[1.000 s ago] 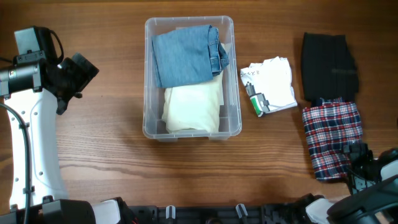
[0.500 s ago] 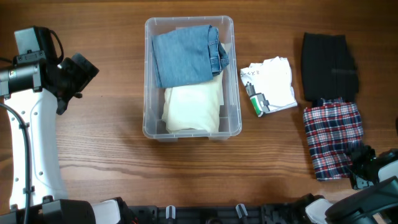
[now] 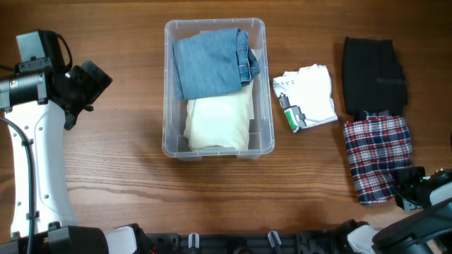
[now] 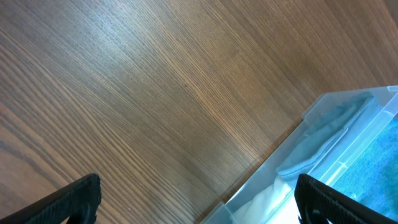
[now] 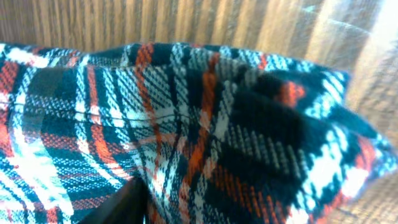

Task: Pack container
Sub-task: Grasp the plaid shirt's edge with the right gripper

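The container [image 3: 168, 85], a clear plastic bin, stands in the middle of the table. It holds folded blue jeans [image 3: 212, 62] at the back and a cream cloth [image 3: 219, 121] in front. At the table's right lies a folded plaid cloth [image 3: 376, 152]. My right gripper [image 3: 409, 185] is at its near right corner. In the right wrist view the plaid cloth [image 5: 186, 112] fills the frame, bunched into a raised fold between the jaws of the right gripper [image 5: 205, 205]; one finger [image 5: 124, 208] shows, the other is hidden. My left gripper [image 3: 90, 85] hovers open left of the container [image 4: 348, 124].
A folded black cloth [image 3: 374, 74] lies behind the plaid one, touching it. A white folded cloth [image 3: 307, 95] with a dark tag sits between the container and those two. The left arm's white body [image 3: 35, 162] runs along the left edge.
The right gripper has closed in on the near corner of the plaid cloth, and that corner is now bunched. The left arm and the container's contents have not moved.
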